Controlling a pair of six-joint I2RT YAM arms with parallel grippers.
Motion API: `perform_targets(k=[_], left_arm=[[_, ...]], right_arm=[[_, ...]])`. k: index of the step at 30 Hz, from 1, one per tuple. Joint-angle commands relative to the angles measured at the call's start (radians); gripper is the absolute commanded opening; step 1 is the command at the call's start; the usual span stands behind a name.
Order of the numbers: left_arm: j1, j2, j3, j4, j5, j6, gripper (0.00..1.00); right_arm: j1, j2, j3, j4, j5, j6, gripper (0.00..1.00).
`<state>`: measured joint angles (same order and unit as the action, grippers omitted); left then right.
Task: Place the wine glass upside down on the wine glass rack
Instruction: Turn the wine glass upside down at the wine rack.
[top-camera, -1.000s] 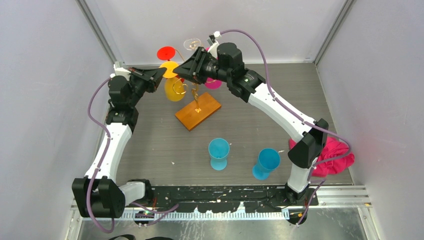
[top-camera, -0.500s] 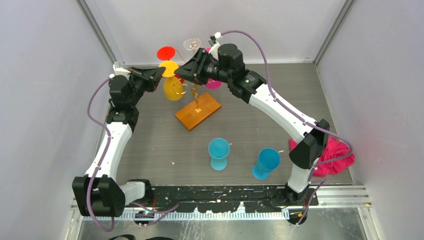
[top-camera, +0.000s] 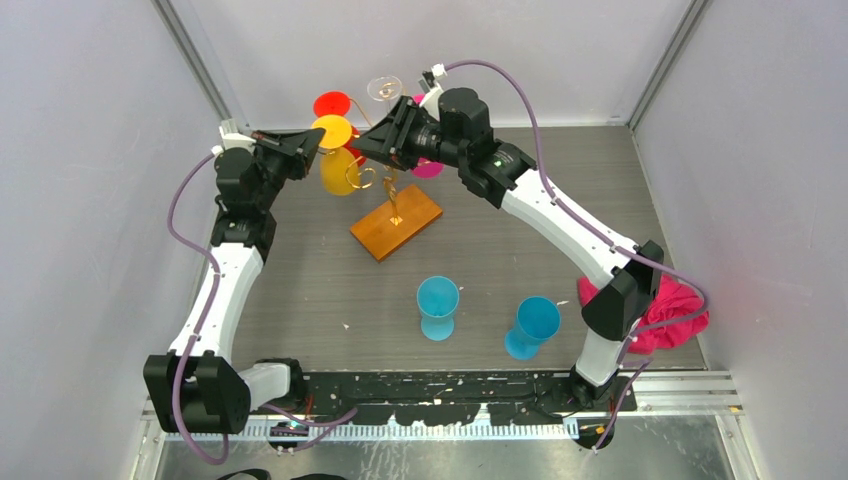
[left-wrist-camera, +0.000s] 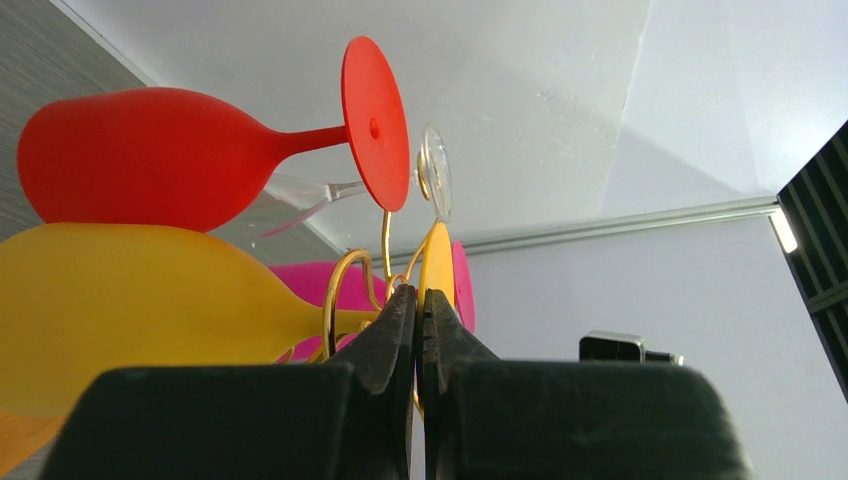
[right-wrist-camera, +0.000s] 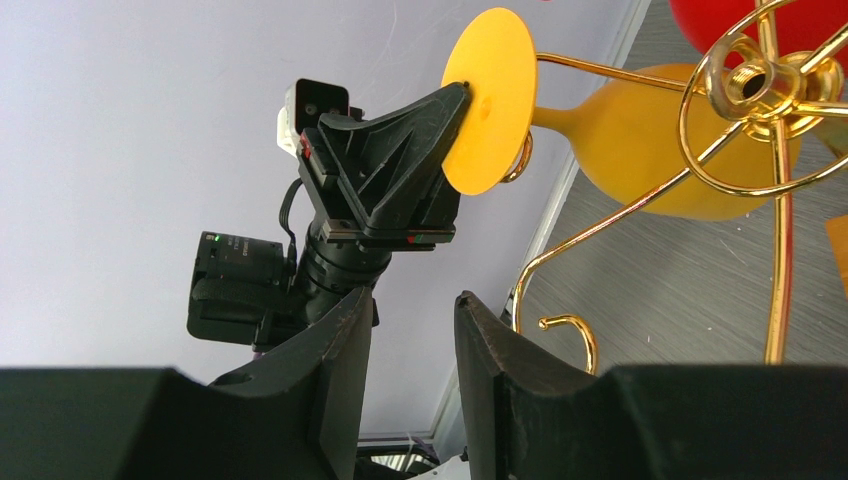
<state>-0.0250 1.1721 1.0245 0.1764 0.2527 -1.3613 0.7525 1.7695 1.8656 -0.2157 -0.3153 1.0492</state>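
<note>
One opaque yellow wine glass (top-camera: 340, 170), upside down at upper left, has risen slightly beside the gold wire wine glass rack (top-camera: 395, 222), apparently not yet hooked. The closed left gripper (left-wrist-camera: 418, 295) pinches its foot; the right gripper (right-wrist-camera: 412, 305) is half-open and empty.

- Left wrist view: the yellow wine glass (left-wrist-camera: 130, 310) runs off the left edge; the left gripper (left-wrist-camera: 418, 292) hides its lower bowl.
- The pink glass (left-wrist-camera: 305, 285) is a sliver behind it; the clear glass (left-wrist-camera: 433, 185) — stem, foot and part of the bowl — sits partly behind the red glass (left-wrist-camera: 150, 155).
- Right wrist view: the wine glass rack (right-wrist-camera: 779, 250) leaves the frame right and below.
- Top view: the rack's scrolls are too thin to trace, partly under the right gripper (top-camera: 362, 146).
</note>
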Motion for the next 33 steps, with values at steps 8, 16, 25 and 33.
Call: perform_targets(k=[8,16,25,33], left_arm=[[0.012,-0.037,0.026,0.006,-0.064,0.039,0.01],[0.020,-0.064,0.026,-0.019,-0.076,0.047,0.01],[0.020,-0.102,0.021,-0.053,-0.068,0.049,0.01],[0.020,-0.126,-0.006,-0.054,-0.051,0.036,0.01]], right_arm=[[-0.003,-0.072,-0.005,0.044,0.008,-0.017,0.41],[-0.004,-0.068,-0.008,0.047,0.008,-0.018,0.41],[-0.005,-0.072,-0.008,0.045,0.013,-0.021,0.41],[-0.006,-0.080,-0.012,0.044,0.019,-0.028,0.41]])
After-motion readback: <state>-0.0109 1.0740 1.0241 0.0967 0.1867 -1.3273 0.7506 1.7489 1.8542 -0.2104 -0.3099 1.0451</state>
